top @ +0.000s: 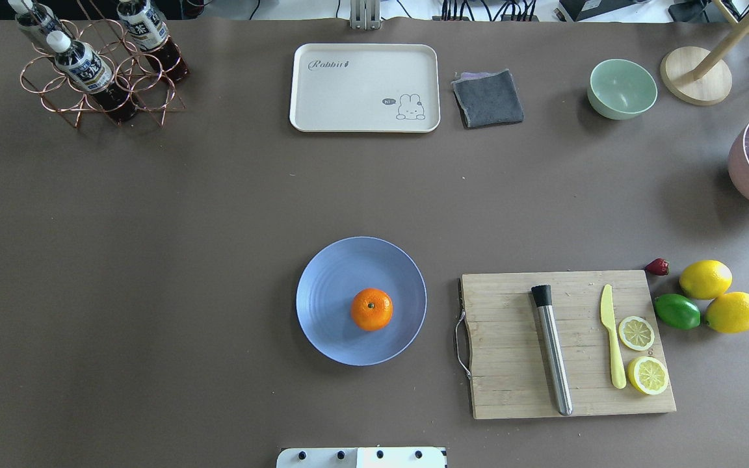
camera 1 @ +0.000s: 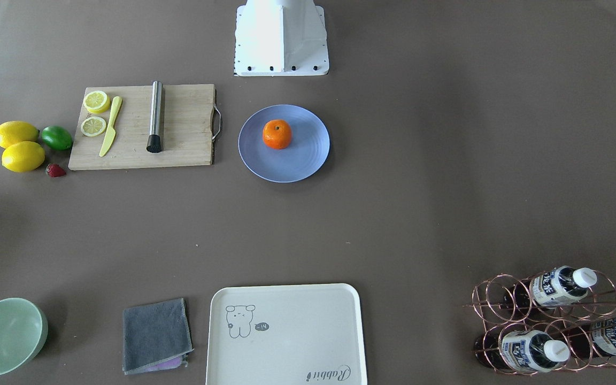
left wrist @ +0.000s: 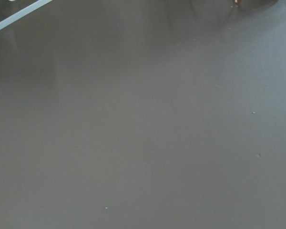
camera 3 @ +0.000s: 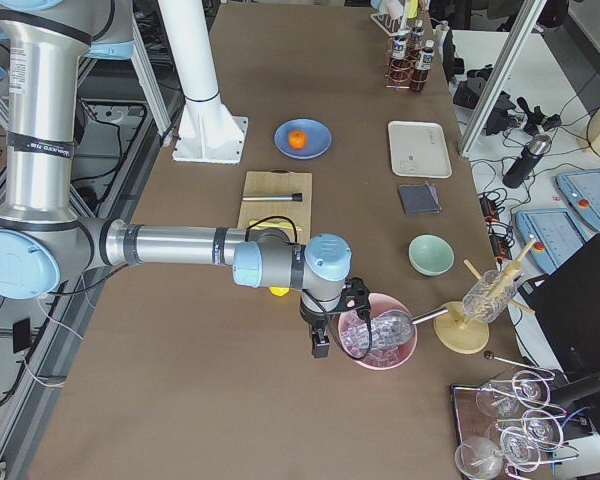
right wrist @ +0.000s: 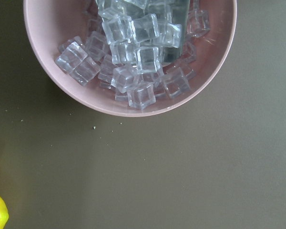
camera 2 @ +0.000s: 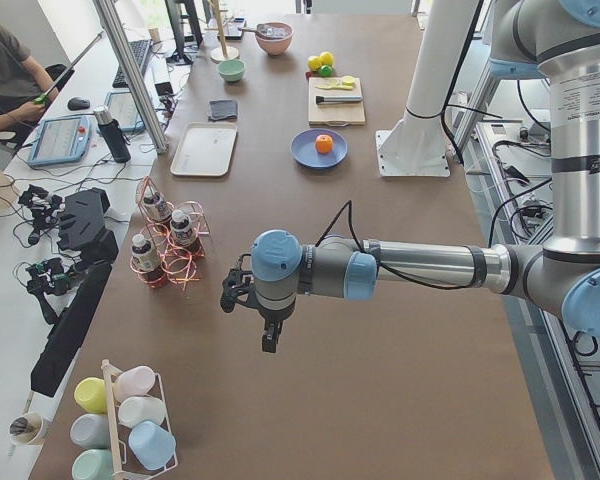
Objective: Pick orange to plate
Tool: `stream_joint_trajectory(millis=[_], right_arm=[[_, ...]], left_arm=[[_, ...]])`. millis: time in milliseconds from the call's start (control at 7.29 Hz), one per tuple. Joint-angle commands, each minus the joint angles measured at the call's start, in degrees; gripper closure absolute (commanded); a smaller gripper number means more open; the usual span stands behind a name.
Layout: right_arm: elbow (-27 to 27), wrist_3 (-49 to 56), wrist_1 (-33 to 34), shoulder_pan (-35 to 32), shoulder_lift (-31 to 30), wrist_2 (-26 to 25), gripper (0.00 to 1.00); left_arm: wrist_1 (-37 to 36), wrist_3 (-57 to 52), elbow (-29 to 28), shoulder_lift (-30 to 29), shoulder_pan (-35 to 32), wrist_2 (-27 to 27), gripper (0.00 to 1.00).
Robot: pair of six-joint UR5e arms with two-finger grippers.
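The orange rests on the periwinkle-blue plate, a little off the plate's middle, stem dimple up. Neither gripper is near it. My left gripper hangs over bare table far from the plate, close to the copper bottle rack; it shows only in the exterior left view, so I cannot tell if it is open or shut. My right gripper hangs beside the pink ice bowl and shows only in the exterior right view, so I cannot tell its state either.
A wooden cutting board with a steel muddler, yellow knife and lemon slices lies right of the plate. Two lemons, a lime and a strawberry sit past it. Cream tray, grey cloth, green bowl, pink ice bowl and bottle rack line the far edge.
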State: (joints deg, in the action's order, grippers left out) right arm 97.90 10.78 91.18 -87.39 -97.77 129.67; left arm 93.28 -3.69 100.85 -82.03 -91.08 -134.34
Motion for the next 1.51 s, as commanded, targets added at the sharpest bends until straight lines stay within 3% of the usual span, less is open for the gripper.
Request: stream_joint_trajectory(millis=[0,1373], right_arm=[[0.0,-0.7,0.1,0.0,0.6,0.1,0.00],[-0.2,-0.8,0.1,0.0,0.9,0.3,0.00]], left_arm=[[0.2,0.1,-0.6,-0.8,-0.1,3.3,0.03],[-0.2,0.5,-0.2,1.0,-0.8,2.6,0.03]])
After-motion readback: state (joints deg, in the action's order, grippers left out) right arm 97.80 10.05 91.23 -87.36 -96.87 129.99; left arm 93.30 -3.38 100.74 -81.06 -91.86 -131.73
